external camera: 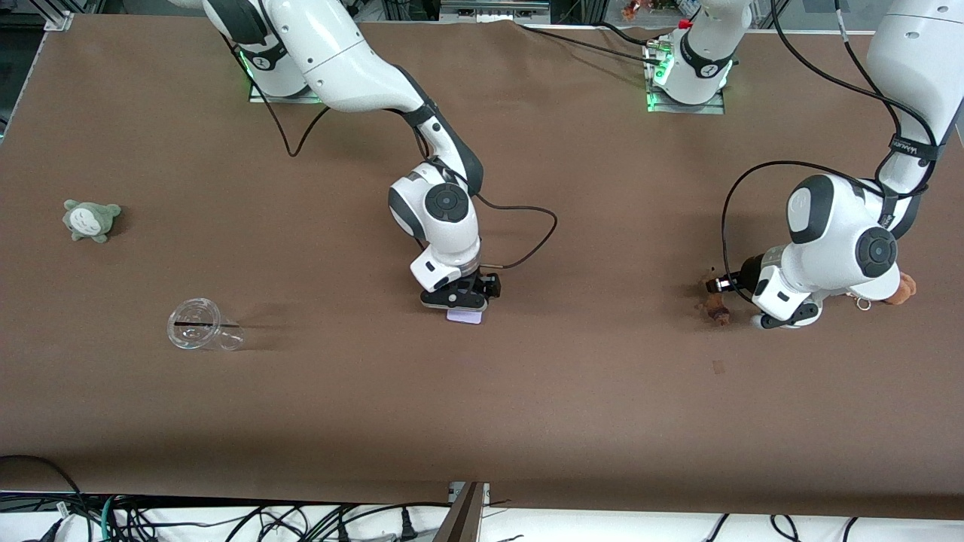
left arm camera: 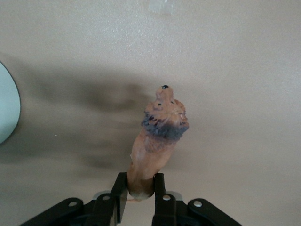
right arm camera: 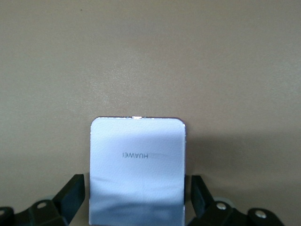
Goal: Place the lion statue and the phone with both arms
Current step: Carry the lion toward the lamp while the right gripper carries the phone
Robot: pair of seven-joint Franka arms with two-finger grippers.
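While your left claw grips its load, you are low over the desk (external camera: 527, 421).
Your left claw (left arm camera: 140, 194) pinches the lion statue (left arm camera: 157, 141) by its rear at the front view's right; your right claw (right arm camera: 138, 197) is open around the phone (right arm camera: 136, 165) at centre. Release early and the statue could topple.

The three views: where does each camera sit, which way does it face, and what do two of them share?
Front view: high across the table, facing both arms' bases.
Left wrist view: on the left arm's wrist, looking past the left gripper shut on the lion.
Right wrist view: on the right wrist, past the right gripper at the phone.
Shared: lion and phone also show in front.
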